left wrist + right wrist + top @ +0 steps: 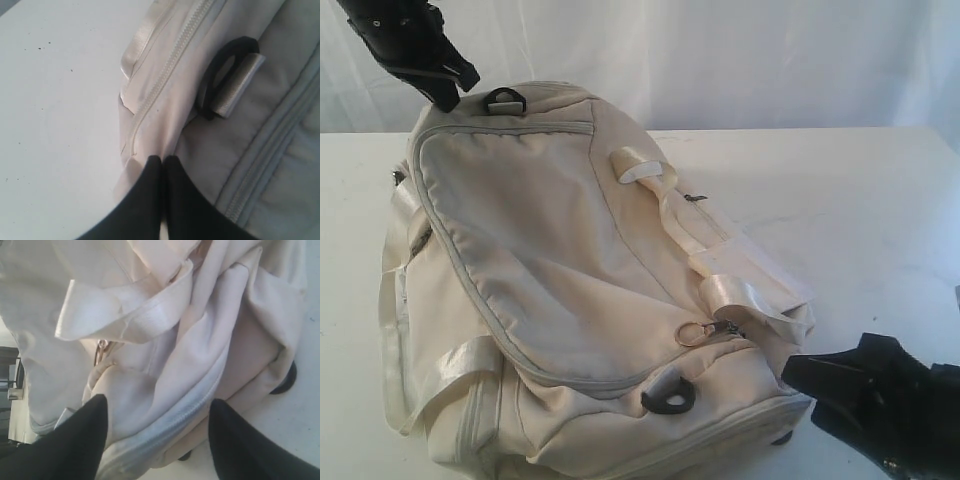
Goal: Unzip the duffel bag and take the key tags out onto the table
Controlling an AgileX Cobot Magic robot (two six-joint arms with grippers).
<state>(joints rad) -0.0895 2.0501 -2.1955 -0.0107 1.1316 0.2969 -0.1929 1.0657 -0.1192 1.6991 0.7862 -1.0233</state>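
The duffel bag (pixel 540 230) lies zipped on the counter (pixel 860 200), its long axis running far-left to near-right in the exterior view; no key tags show. My left gripper (pixel 450 98) has its jaws closed, apparently on fabric at the far end. My right gripper (pixel 792 368), jaws about half open, sits just beside the near end, nearest the zip pull ring (pixel 697 333).
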